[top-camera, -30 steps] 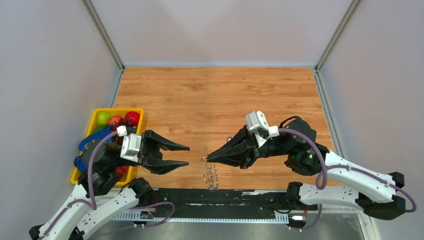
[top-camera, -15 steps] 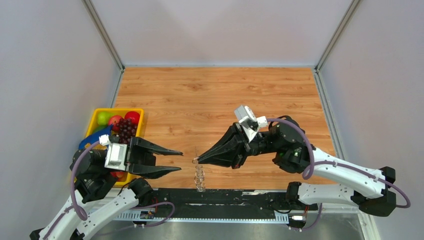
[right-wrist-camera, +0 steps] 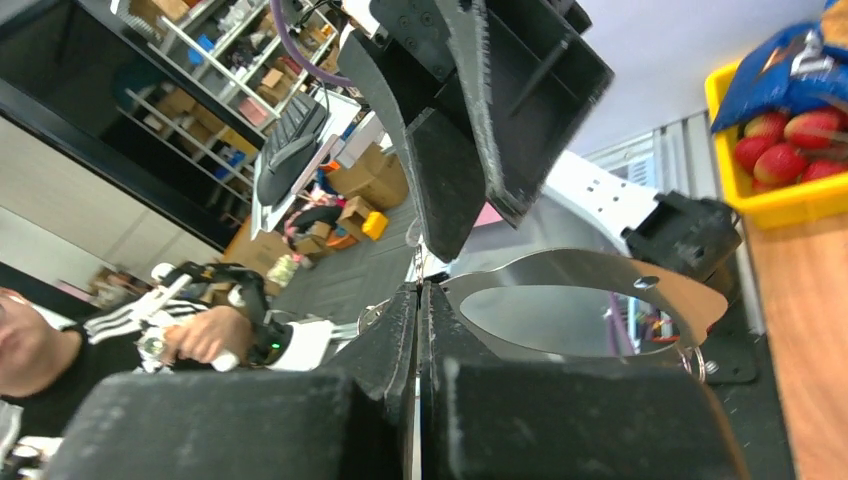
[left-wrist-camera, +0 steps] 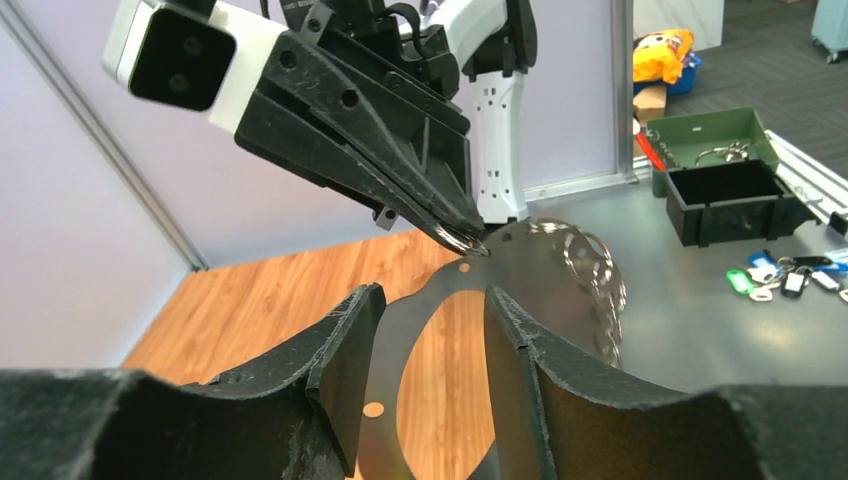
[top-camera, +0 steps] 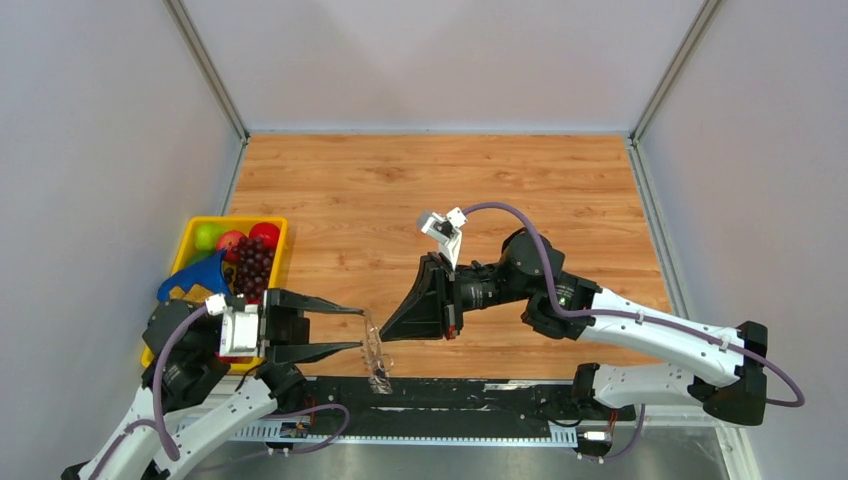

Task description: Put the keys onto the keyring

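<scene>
- We see a wooden bench (top-camera: 440,190) between pale grey walls, with both arms reaching in over its near edge.
- A yellow tub (top-camera: 240,219) sits at the bench's left edge, just behind the left arm. It holds a green apple (top-camera: 207,236), some red fruit and a bunch of dark grapes (top-camera: 250,262). A blue packet (top-camera: 195,278) lies over its near end.
- The left gripper (top-camera: 359,329) points right, and its jaws are spread wide. In the left wrist view its two fingers (left-wrist-camera: 345,350) stand on either side of the keyring. They do not press on the metal but only flank it.
- The right gripper (top-camera: 386,334) points left towards the left one. Its jaws are closed tight, with no gap between them in the right wrist view, and the very tips pinch the top edge of the keyring.
- The keyring (left-wrist-camera: 525,262) is a flat, thin grey hoop with small holes punched along its band. It hangs in the air above the near edge of the bench, between the two grippers. Its top is in the right jaws and its lower part runs down between the left fingers.
- Small metal rings (left-wrist-camera: 592,270) dangle as a silvery fringe along one edge of the hoop. From here they are too small for us to tell one from another.
</scene>
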Tool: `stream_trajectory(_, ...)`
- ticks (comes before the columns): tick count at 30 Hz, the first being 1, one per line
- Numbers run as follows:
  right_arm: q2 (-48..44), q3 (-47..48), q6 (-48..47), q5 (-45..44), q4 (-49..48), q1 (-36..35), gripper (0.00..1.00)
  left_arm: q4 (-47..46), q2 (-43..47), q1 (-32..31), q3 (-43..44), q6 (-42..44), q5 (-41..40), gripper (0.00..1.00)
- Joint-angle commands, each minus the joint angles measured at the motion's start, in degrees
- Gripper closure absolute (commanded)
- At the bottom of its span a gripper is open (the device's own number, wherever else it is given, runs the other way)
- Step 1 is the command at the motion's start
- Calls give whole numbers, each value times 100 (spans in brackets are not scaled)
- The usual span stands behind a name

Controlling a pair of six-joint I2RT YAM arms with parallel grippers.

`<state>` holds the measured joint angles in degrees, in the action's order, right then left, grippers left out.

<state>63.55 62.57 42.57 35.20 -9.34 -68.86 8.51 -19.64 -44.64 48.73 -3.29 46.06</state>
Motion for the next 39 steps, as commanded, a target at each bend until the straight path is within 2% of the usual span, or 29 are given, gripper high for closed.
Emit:
stream_trajectory(1,-71,-205,1243,296,-288,109,100,651,523,-11,-92,926,-104,47)
stream_trajectory(5,-152,-504,1764,300,-460,120,100,1033,821,-10,-97,1230,-567,49)
stream_trajectory(10,-269,-1177,2715,190,-1730,127,100,948,884,-17,-214,1455,-650,53)
stream_trajectory(21,-286,-1503,3497,-309,-2176,376,100,436,717,-18,-652,2347,-867,54)
stream_trajectory(30,-49,-1673,4126,-217,-2454,961,100,-100,737,-18,-1054,2632,-1498,57)
stream_trajectory(39,522,-1881,4834,343,-3198,1485,100,-769,386,-10,-1289,3064,-1975,58)
